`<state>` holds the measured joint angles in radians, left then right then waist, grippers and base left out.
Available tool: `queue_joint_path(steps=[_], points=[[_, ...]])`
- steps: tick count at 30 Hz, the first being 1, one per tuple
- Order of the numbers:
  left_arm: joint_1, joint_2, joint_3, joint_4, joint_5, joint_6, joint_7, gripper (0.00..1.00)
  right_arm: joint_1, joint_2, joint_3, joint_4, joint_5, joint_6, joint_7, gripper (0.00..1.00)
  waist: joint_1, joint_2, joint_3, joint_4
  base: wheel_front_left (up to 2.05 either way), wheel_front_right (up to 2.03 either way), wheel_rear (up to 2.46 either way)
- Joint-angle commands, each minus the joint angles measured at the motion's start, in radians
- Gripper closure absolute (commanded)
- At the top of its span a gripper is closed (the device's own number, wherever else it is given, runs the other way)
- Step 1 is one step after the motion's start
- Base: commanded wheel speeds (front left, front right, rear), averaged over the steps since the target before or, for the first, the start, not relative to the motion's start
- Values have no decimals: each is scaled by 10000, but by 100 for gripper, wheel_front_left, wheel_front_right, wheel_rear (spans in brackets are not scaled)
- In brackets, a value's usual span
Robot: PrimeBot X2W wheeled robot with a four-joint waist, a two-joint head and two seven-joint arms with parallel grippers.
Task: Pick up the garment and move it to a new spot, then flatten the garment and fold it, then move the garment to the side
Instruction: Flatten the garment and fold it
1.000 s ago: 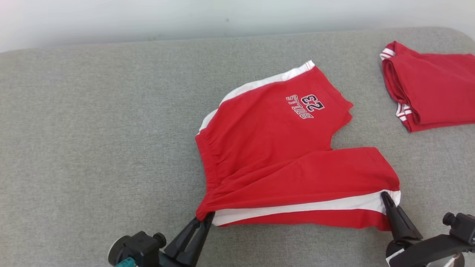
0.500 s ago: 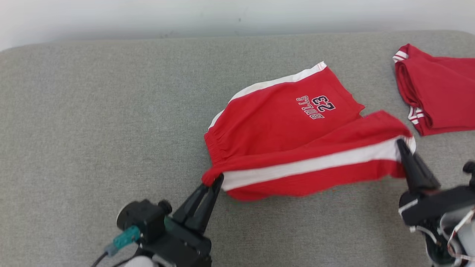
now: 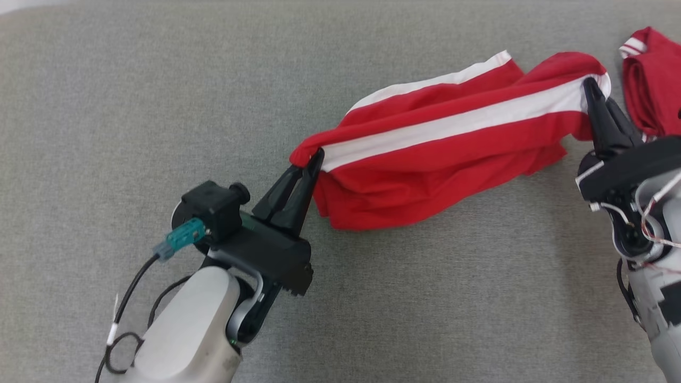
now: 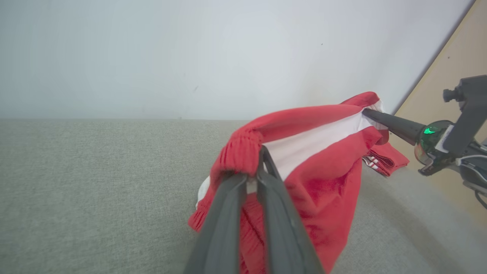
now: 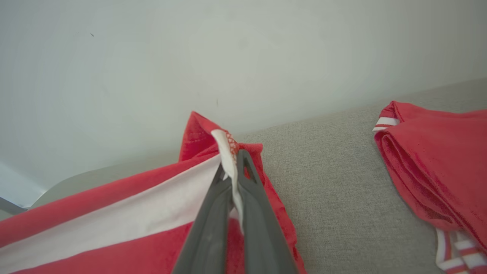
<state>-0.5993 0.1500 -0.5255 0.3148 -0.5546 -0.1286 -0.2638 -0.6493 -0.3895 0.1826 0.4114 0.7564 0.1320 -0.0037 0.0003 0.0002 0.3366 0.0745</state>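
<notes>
The garment [image 3: 425, 159] is a pair of red shorts with white side stripes, stretched between both grippers above the grey cushion. My left gripper [image 3: 317, 154] is shut on the elastic waistband corner [image 4: 243, 148]. My right gripper [image 3: 588, 82] is shut on the white-striped leg hem [image 5: 228, 152]. The near half hangs folded over toward the far half, with loose red cloth sagging under the stripe. The printed logo is hidden.
A second red garment [image 3: 652, 74], folded, with striped trim, lies at the far right of the cushion [image 3: 159, 106], close beside the right gripper; it also lies right of the fingers in the right wrist view [image 5: 437, 163]. A pale wall [image 4: 190, 57] rises behind.
Both grippers have lifted the near edge of the shorts and carried it away from me over the far half, covering the logo. The head camera has tilted down.
</notes>
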Motion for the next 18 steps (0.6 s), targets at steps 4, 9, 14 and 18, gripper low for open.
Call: queue_joint_path(steps=[4,9,14,18], points=[[-729,-180,-167,766,-157,-5,-2,100,-1021,194,244,1241,-206,-24,10,100,-3,-2,463,279,0,0,0],[-1298,-316,-289,1460,-358,-2,-2,100,-1917,385,616,2527,-441,-24,-261,100,-3,-2,667,306,0,0,0],[-1676,-425,-445,1958,-403,-4,-2,86,-2531,464,884,3494,-383,-24,-649,0,-3,-2,732,286,0,0,0],[-1816,-462,-531,2247,-211,-4,-2,0,-2728,465,1174,3972,-240,-24,-888,0,-3,-2,630,232,0,0,0]])
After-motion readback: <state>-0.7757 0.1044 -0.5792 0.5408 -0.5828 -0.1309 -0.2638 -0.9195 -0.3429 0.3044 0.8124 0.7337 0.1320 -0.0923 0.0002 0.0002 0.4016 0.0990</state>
